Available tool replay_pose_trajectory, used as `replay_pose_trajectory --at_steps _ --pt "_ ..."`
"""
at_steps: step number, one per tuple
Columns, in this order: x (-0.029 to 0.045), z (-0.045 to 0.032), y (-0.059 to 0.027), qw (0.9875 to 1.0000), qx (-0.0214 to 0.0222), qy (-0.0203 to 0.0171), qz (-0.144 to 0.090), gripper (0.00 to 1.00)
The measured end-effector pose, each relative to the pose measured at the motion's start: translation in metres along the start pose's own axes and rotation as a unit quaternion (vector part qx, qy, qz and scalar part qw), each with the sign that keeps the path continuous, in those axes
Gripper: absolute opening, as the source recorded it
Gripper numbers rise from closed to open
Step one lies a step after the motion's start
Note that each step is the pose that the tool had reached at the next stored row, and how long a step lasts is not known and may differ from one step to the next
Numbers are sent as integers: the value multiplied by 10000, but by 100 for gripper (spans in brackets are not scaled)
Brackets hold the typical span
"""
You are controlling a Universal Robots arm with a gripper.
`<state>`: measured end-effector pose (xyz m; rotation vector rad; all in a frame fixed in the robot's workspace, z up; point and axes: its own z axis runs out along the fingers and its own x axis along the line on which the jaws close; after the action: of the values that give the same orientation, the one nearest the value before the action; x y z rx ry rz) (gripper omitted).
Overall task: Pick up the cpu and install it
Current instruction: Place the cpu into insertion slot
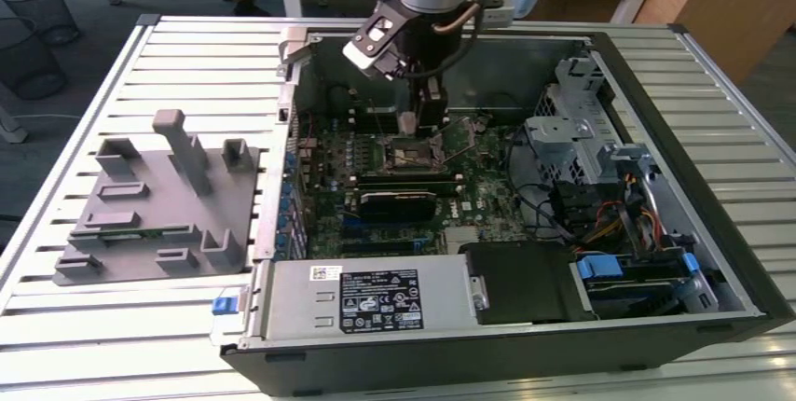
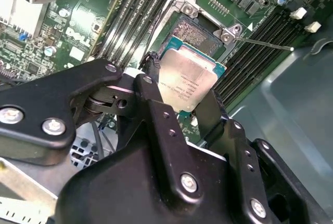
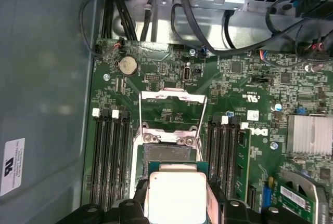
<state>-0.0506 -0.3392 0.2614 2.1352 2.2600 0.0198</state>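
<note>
- Table (image 1: 137,326): slatted, firm, level, with spare room beside the case.
- Case (image 1: 696,75): lying open, board (image 3: 244,83) facing up, walls crowding the approach.
- Socket (image 3: 169,154): uncovered.
- Gripper (image 2: 182,96): clamped on cpu (image 2: 190,76) by opposite edges, just above socket, seemingly not seated.
- Light, stiff, slick-topped, fragile underneath; best held by rim.

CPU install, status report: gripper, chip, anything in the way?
Gripper shut on the cpu. Cpu held over the open socket. Load plate swung up; nothing seen between chip and socket.
</note>
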Motion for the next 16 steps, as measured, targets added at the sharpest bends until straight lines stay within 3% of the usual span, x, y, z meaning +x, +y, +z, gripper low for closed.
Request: replay_pose_trajectory --at_steps 8,16 --pt "30 121 -3 10000 -1 0 1 53" --pt "61 183 -4 10000 -2 0 1 53"
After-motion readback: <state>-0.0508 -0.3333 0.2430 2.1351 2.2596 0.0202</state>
